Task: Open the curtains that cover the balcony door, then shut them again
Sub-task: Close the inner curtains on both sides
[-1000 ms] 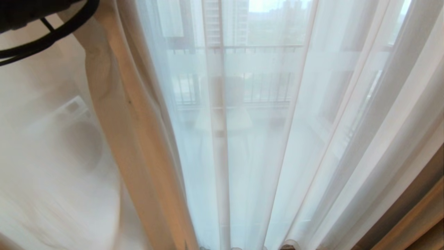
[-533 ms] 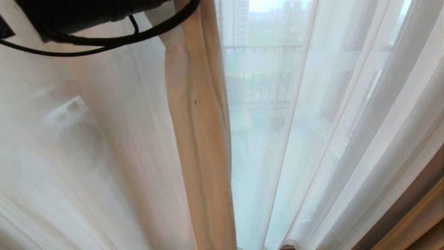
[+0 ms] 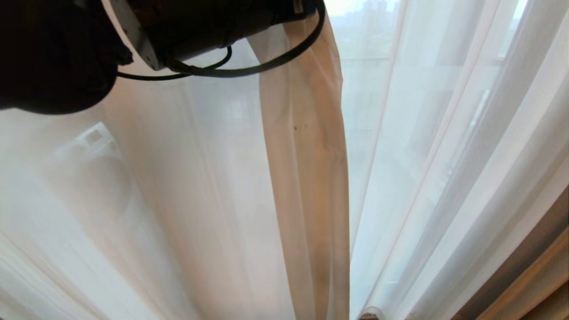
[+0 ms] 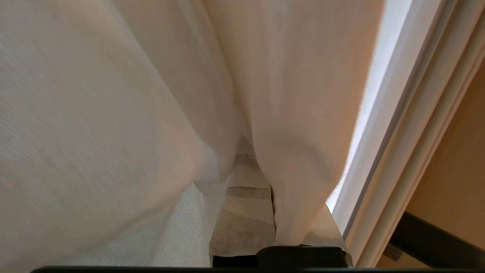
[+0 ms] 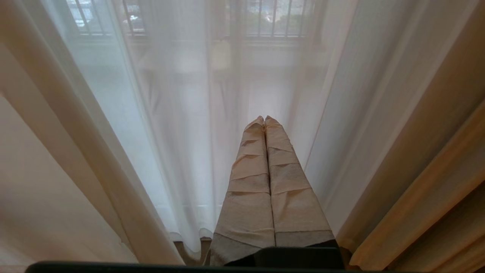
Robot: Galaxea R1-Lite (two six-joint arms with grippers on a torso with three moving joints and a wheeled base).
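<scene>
The sheer white curtains (image 3: 444,146) fill the head view. A doubled, tan-looking edge fold (image 3: 306,146) of the left panel hangs from my left arm (image 3: 200,26) at the top. In the left wrist view my left gripper (image 4: 261,178) is shut on that sheer fabric (image 4: 303,151), which bunches over the taped fingers (image 4: 242,223). My right gripper (image 5: 264,119) is shut and empty, low down and pointing at the sheer curtain (image 5: 182,132). Thick beige drape (image 3: 533,275) hangs at the far right. The balcony door shows only as dim shapes through the sheer cloth.
A white washing machine (image 3: 93,146) shows faintly through the sheer panel on the left. Railing bars (image 5: 273,19) are visible through the fabric in the right wrist view. The thick drape (image 5: 435,170) stands close beside my right gripper.
My left arm has swept rightward across the top of the head view, dragging the sheer curtain's edge with it. The overlap between the two sheer panels has widened.
</scene>
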